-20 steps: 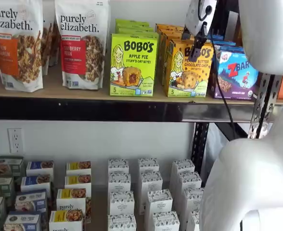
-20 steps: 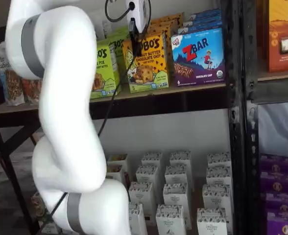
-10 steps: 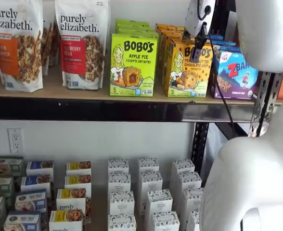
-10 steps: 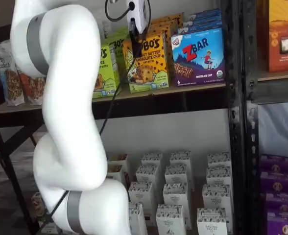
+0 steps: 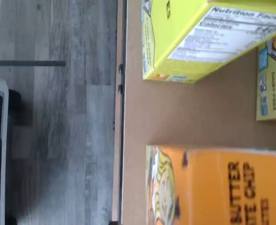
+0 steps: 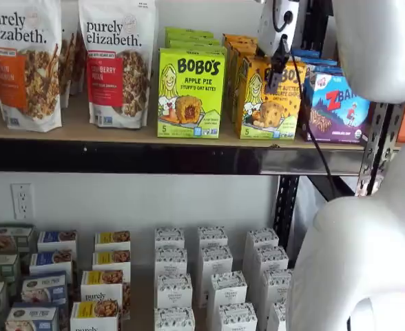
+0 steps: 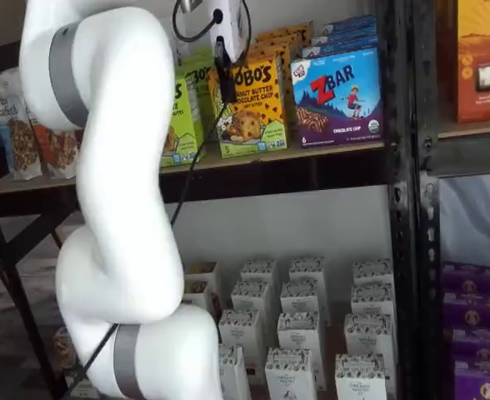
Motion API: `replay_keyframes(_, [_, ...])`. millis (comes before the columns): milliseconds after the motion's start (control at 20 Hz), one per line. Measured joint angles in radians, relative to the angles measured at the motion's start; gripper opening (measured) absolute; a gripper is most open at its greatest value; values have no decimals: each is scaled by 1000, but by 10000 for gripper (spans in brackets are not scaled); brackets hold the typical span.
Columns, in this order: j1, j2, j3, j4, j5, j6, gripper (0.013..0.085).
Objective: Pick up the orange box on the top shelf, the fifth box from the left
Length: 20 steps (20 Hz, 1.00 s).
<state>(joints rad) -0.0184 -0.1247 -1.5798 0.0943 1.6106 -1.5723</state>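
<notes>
The orange box [image 6: 268, 100] stands upright on the top shelf [image 6: 120, 134], printed "BOBO'S" with a cartoon girl. It also shows in a shelf view [image 7: 249, 104] and in the wrist view [image 5: 218, 187]. My gripper [image 6: 277, 65] hangs in front of the orange box's upper part; its black fingers overlap the box front. In a shelf view the gripper [image 7: 224, 79] sits at the box's upper left corner. The fingers show side-on, with no plain gap.
A lime-green Bobo's Apple Pie carton [image 6: 191, 93] stands left of the orange box, a blue ZBar box [image 6: 339, 107] to its right. Purely Elizabeth bags [image 6: 116, 62] stand further left. Small white boxes [image 6: 213, 276] fill the lower level. A dark steel upright [image 7: 403, 167] stands at the right.
The gripper has moved a little down and to the left in front of the orange box. The arm's upper link has shifted. The boxes have not moved.
</notes>
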Motion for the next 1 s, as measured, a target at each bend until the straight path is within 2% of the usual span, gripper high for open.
replay_keyframes(150, [21,13,-9,0,0,21,850])
replay_keyframes(450, [100,65,-48,-9,-18,98,850])
replay_keyframes(550, [110,47,-16,-22,-71,106,850])
replay_keyframes(600, [106,35,-1,-20,-89,102,850])
replay_keyframes(700, [71,6,22,-13,-88,70,850])
replay_keyframes(1000, [-25,-53,51,-15,-37,-25,850])
